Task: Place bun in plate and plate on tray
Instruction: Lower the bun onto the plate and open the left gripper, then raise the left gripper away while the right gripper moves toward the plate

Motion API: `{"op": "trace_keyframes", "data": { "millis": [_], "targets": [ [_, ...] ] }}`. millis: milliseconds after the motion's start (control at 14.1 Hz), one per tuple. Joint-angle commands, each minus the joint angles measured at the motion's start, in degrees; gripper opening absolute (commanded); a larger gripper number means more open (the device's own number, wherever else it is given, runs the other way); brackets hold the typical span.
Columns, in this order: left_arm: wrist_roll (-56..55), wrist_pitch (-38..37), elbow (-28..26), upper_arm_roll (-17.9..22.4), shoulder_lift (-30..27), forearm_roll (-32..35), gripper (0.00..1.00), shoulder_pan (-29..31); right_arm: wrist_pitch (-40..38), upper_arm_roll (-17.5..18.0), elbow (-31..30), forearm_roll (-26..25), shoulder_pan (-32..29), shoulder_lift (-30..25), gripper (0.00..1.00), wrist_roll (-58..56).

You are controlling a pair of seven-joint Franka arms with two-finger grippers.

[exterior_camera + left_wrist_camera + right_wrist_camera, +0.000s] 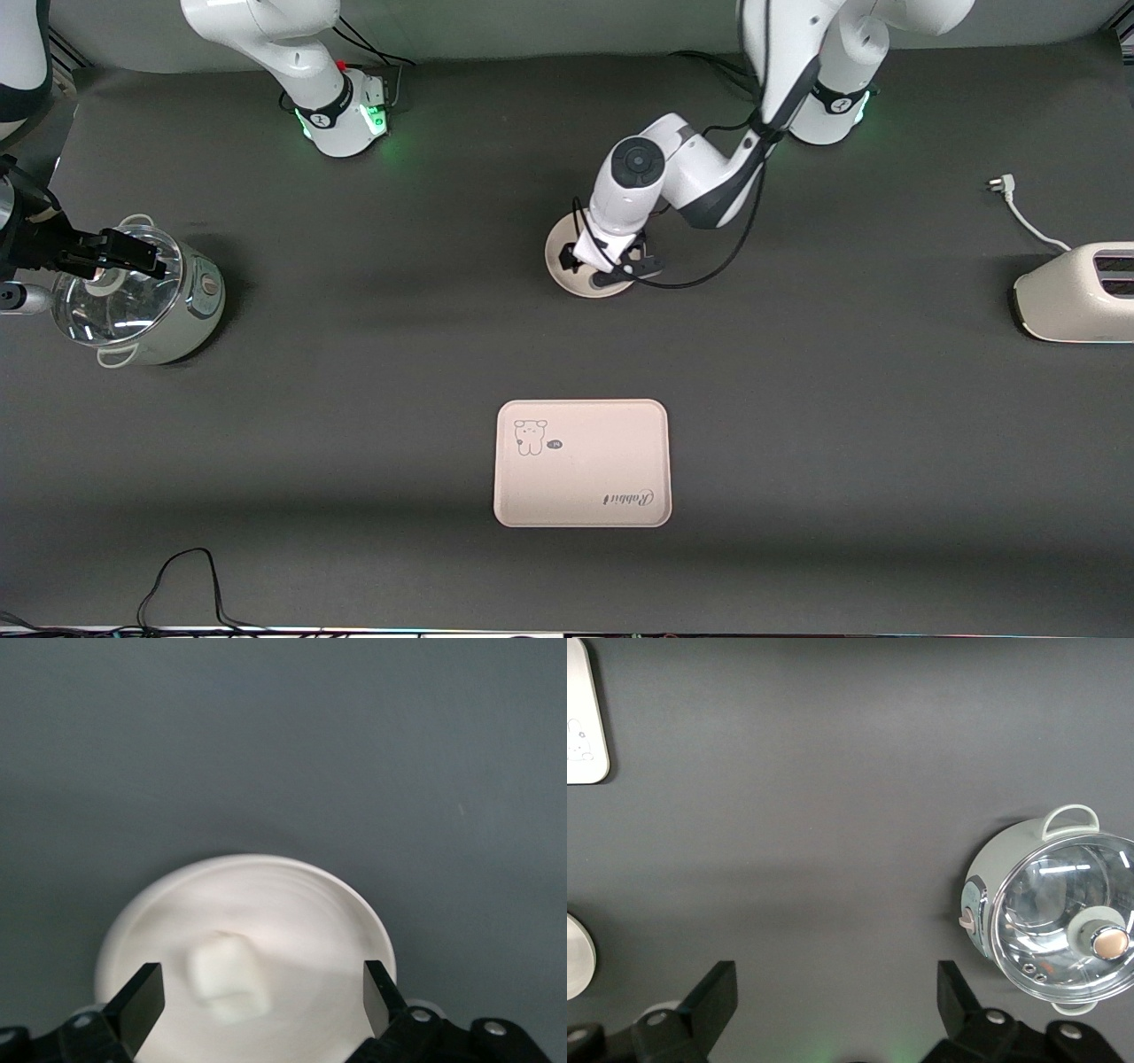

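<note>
The round cream-white plate (pixel 564 245) lies mid-table, farther from the front camera than the tray (pixel 582 463). My left gripper (pixel 608 267) hangs open just above the plate and hides most of it there. In the left wrist view the small white bun (pixel 229 980) lies in the plate (pixel 301 895), between the open fingers of the left gripper (pixel 263 994), touching neither. My right gripper (pixel 837 994) is open and empty, high above the table near its own base, and shows at the left edge of the front view. The tray's corner (pixel 580 718) and the plate's edge (pixel 574 957) show in the right wrist view.
A pale green pot with a glass lid (pixel 142 297) stands at the right arm's end, with my right gripper (pixel 111 252) above it; it also shows in the right wrist view (pixel 1045 904). A cream toaster (pixel 1076 292) and its plug (pixel 1003 184) lie at the left arm's end.
</note>
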Motion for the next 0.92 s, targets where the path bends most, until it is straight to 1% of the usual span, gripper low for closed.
{"op": "trace_keyframes", "data": {
  "millis": [0, 71, 213, 285, 427, 498, 640, 711, 782, 854],
  "targets": [
    [6.52, -16.1, 1.16, 0.09, -10.79, 0.43, 1.0, 8.62, 0.49, 0.1, -1.25, -0.98, 2.65, -1.62, 1.0, -0.58],
    [9.51, -19.45, 1.61, 0.18, -13.07, 0.51, 1.0, 12.57, 0.58, 0.1, -1.42, -0.72, 3.53, -1.63, 1.0, -0.49],
    [14.53, -22.9, 1.79, 0.18, -16.86, 1.38, 1.0, 19.96, 0.67, 0.1, -1.42, -0.54, 6.51, -1.71, 1.0, 0.12],
    [17.16, -24.48, 1.87, 0.18, -18.36, 3.57, 1.0, 22.95, 0.93, 0.1, -1.51, -0.37, 7.66, -1.71, 1.0, 0.21],
    [22.44, -27.64, 3.62, 0.88, -19.42, 5.52, 1.0, 29.54, 2.07, 0.1, -1.6, -0.19, 11.78, -1.63, 1.0, 2.04],
    [26.81, -29.05, 4.5, 1.06, -19.43, 5.61, 1.0, 32.88, 2.6, 0.18, -1.69, -0.19, 13.97, -1.63, 1.0, 5.01],
    [37.27, -32.47, 7.31, 1.15, -19.51, 5.87, 1.0, 39.65, 5.4, 0.19, -3.96, 0.42, 20.29, -1.8, 1.0, 12.48],
    [40.79, -34.32, 8.45, 1.15, -19.69, 5.87, 1.0, 42.38, 7.07, 0.1, -5.63, 1.47, 23.54, -1.98, 1.0, 16.43],
    [43.18, -35.29, 8.73, 1.15, -20.56, 5.87, 1.0, 44.76, 8.74, 0.1, -6.77, 1.83, 27.49, -1.98, 1.0, 21.17],
    [45.64, -35.57, 8.64, 1.15, -21.7, 5.87, 1.0, 45.91, 10.06, 0.1, -7.74, 1.92, 31.01, -1.98, 1.0, 25.13]
  ]
}}
